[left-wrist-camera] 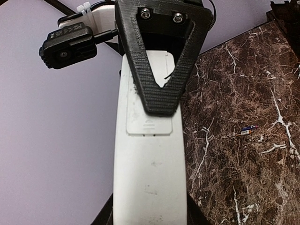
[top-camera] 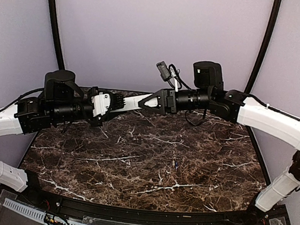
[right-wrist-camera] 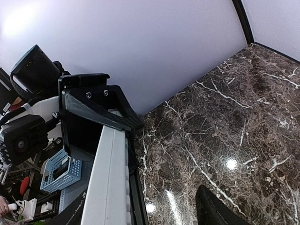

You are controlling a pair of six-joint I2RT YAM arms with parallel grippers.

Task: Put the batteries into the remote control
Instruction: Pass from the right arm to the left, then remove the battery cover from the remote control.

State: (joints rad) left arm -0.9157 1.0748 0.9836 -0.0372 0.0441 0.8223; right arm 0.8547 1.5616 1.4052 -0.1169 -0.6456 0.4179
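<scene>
**Item 1: remote control** point(left-wrist-camera: 150, 178). This is the nearest thing in your left wrist view. Its back faces the lens and it is held clear of the surface point(left-wrist-camera: 243, 187). In the top view it hangs over the far part of the surface, toward 11 o'clock from centre, with its long axis running 9 to 3 o'clock.

**Item 2: battery cover** point(left-wrist-camera: 150, 125). It sits flush in the remote's back as far as you can see, and the recess is not exposed.

**Item 3: left claw** point(top-camera: 114, 104). It is closed on one end of the remote control, with a finger showing at each side, and it alone carries the bar.

**Item 4: right claw** point(top-camera: 148, 102). It sits at the remote's other end, on the 3 o'clock side.
- The jaws stand apart.
- One finger point(left-wrist-camera: 157, 89) lies across the back, overlapping the cover's upper edge; you cannot tell whether it touches.
- The other finger stands clear of the bar in the right wrist view.
- It has hold of nothing.

**Item 5: batteries** point(left-wrist-camera: 247, 131). Two are in view. They lie loose on their sides on the surface, at about 4 o'clock from centre in the top view and well apart from both claws. The two are side by side.

**Status:** early, by my reading. The remote is lifted and presented, but the cover is not yet off and no cell is in place. You still have to open the cover, fetch the batteries, seat each cell and close up.
</scene>
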